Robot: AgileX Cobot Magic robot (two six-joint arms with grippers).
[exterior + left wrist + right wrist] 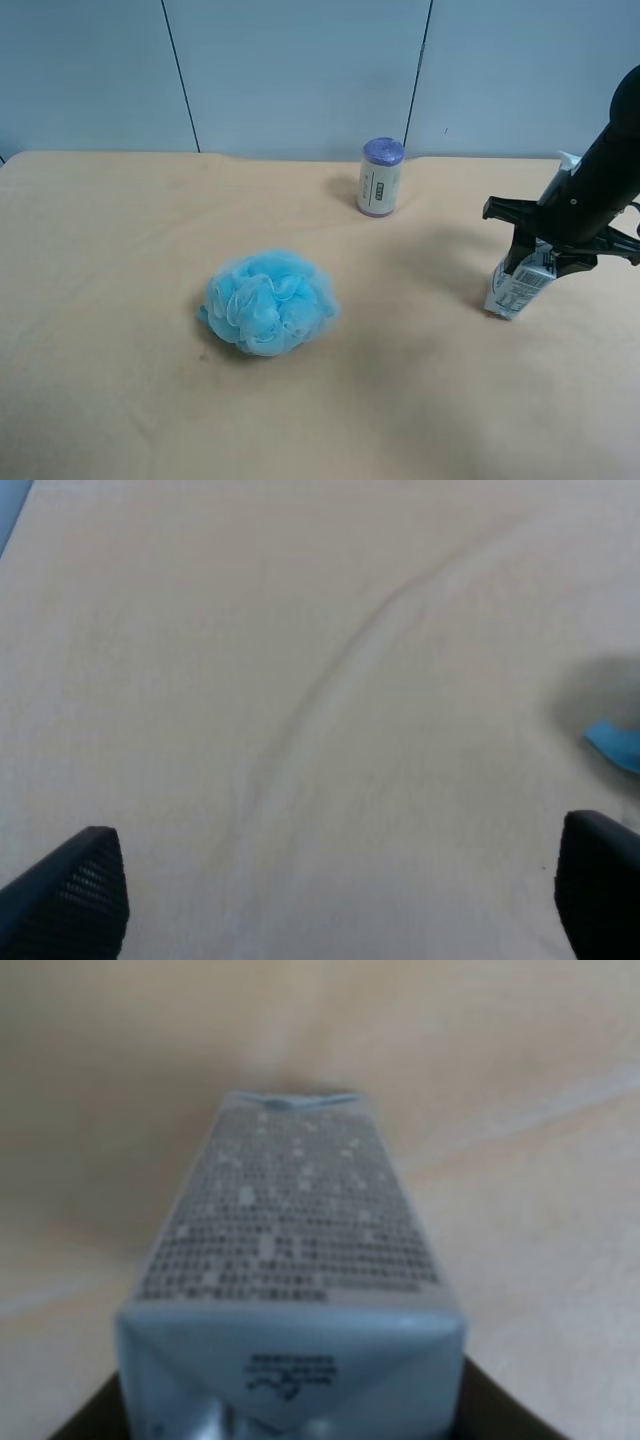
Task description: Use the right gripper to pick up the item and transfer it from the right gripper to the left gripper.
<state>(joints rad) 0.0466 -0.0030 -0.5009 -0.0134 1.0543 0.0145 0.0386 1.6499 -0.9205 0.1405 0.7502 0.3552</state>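
Blue pouf [268,303] nearest on surface [100,250], untouched. Right hand [545,262] grasps tilted carton [515,290], apparently mid-lift; left hand [335,880] released, awaiting handover.

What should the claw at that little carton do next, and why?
Probably lift it a little. The right claw seems clamped on the tilted carton, whose base touches the table; the left claw is open, ready to receive.
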